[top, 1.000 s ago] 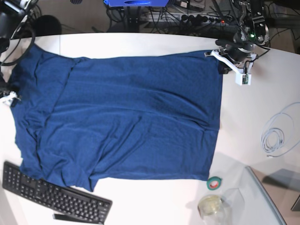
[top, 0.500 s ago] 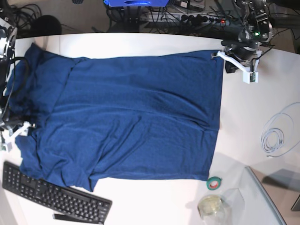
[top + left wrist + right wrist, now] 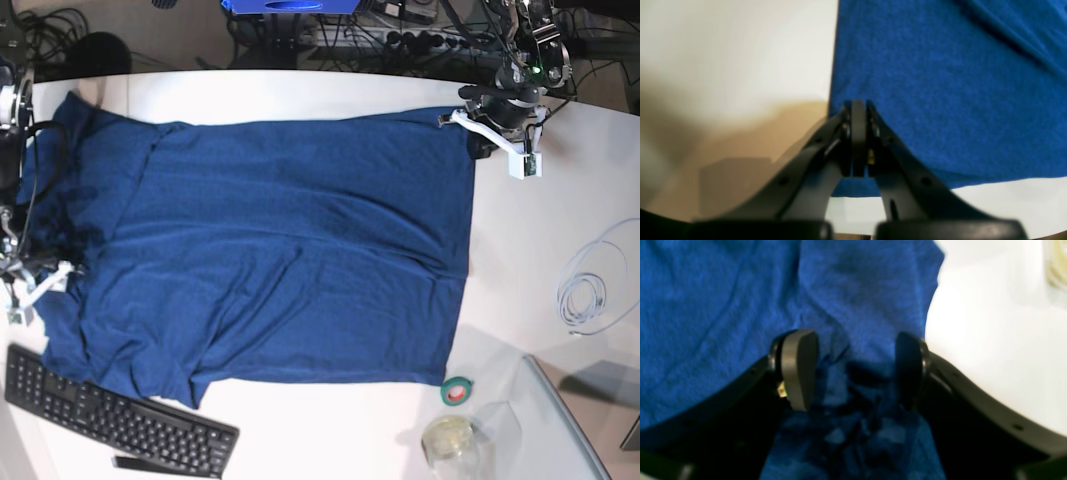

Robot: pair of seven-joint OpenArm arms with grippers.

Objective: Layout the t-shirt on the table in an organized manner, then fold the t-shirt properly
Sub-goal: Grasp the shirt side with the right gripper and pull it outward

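Observation:
The navy t-shirt [image 3: 270, 250] lies spread flat on the white table [image 3: 520, 240], collar end to the left and hem to the right. My left gripper [image 3: 487, 128] is at the shirt's far right hem corner. In the left wrist view the left gripper [image 3: 858, 106] is shut, its tips at the edge of the t-shirt [image 3: 940, 83]; whether cloth is pinched I cannot tell. My right gripper [image 3: 38, 283] is at the left near sleeve. In the right wrist view the right gripper [image 3: 853, 370] is open, its fingers straddling rumpled t-shirt [image 3: 723, 306] cloth.
A black keyboard [image 3: 120, 420] lies at the near left, touching the shirt's corner. A green tape roll [image 3: 458, 391] and a clear jar [image 3: 450, 440] sit near the front right. A coiled white cable [image 3: 588, 285] lies at the right, a grey panel [image 3: 575, 430] below it.
The right arm moved down the shirt's left side onto the near sleeve area. The left gripper shifted slightly right and then back at the hem corner.

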